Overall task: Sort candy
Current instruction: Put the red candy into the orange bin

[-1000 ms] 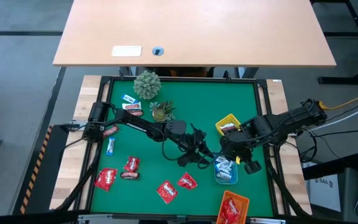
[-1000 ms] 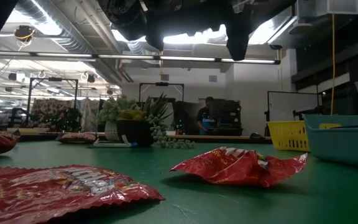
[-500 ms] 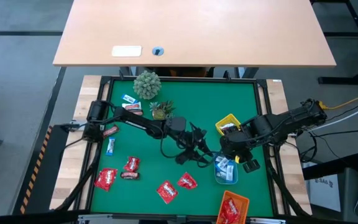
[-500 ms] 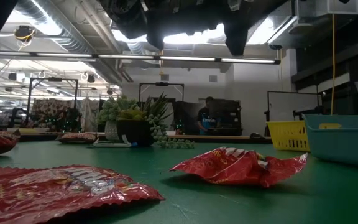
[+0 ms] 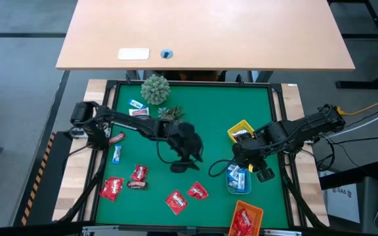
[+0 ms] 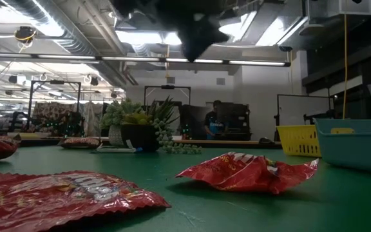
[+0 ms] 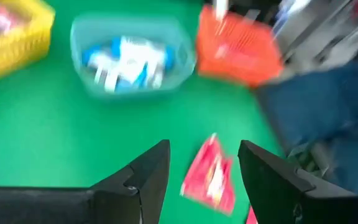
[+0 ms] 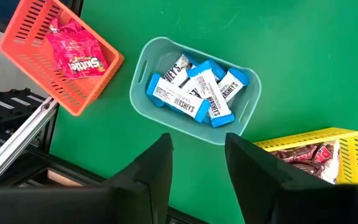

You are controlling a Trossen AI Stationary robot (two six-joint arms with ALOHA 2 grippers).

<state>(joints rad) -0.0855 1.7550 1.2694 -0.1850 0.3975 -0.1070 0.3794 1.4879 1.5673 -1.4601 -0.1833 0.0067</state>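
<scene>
Candy lies loose on the green mat: red packets [image 5: 111, 189] [image 5: 176, 201] [image 5: 197, 191], blue-and-white sweets [image 5: 117, 155] and brown mini bars [image 5: 136, 185]. My left gripper [image 5: 192, 152] hangs over the middle of the mat, open and empty; its wrist view looks down on a red packet [image 7: 209, 177] lying on the mat. My right gripper [image 8: 197, 158] stands open above the blue tray [image 8: 143, 71], pointing down with nothing between its fingers. Blue-and-white sweets [image 8: 194, 93] lie in that tray.
An orange tray [image 8: 23, 37] at the near right holds a red packet. A yellow tray [image 8: 353, 143] beside the blue one holds brown bars. Two small green plants [image 5: 155, 88] [image 5: 170, 117] stand at the far left of the mat. My right arm reaches toward the mat's middle right.
My left gripper has drawn back from beside the blue tray toward the table's left, tipping up from pointing steeply down to a shallower slant. My right arm has kept still over the blue tray.
</scene>
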